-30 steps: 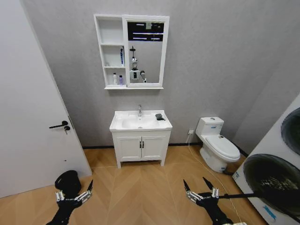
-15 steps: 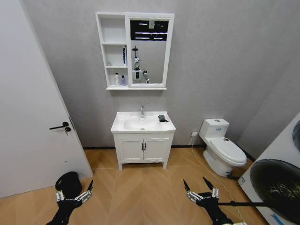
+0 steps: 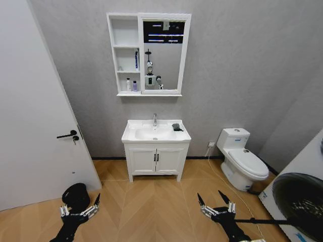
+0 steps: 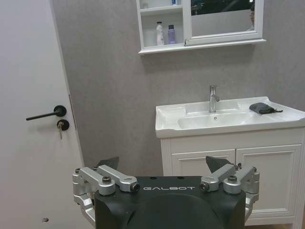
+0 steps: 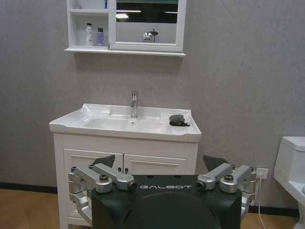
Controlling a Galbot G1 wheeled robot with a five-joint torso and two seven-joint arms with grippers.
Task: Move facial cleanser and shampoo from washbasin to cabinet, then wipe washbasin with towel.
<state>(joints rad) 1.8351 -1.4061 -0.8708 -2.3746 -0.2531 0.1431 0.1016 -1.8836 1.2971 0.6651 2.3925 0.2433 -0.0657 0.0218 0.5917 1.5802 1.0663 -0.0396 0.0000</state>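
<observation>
The white washbasin point(image 3: 133, 136) stands against the far wall, across the wooden floor. On its right rim lies the dark folded towel point(image 3: 176, 127) point(image 4: 262, 108) point(image 5: 177, 119). Above it hangs the cabinet point(image 3: 123, 93). A white bottle point(image 3: 128, 84) point(image 4: 159, 33) and a purple bottle point(image 3: 135, 85) point(image 4: 171, 34) stand on its lowest shelf, and a blue tube point(image 3: 136, 59) on the middle shelf. I cannot tell which is the facial cleanser or the shampoo. My left gripper point(image 3: 79, 209) point(image 4: 162, 164) and right gripper point(image 3: 216, 204) point(image 5: 158, 161) hang low near me, both open and holding nothing.
A white door with a black handle point(image 3: 65, 134) fills the left side. A toilet point(image 3: 245, 161) sits right of the two-door vanity point(image 3: 156, 159). A washing machine drum point(image 3: 300, 196) is close on my right. A black round object point(image 3: 75, 194) lies on the floor by my left gripper.
The whole picture has shifted right and slightly down, so the camera has moved. Both grippers keep their places in the view, still open.
</observation>
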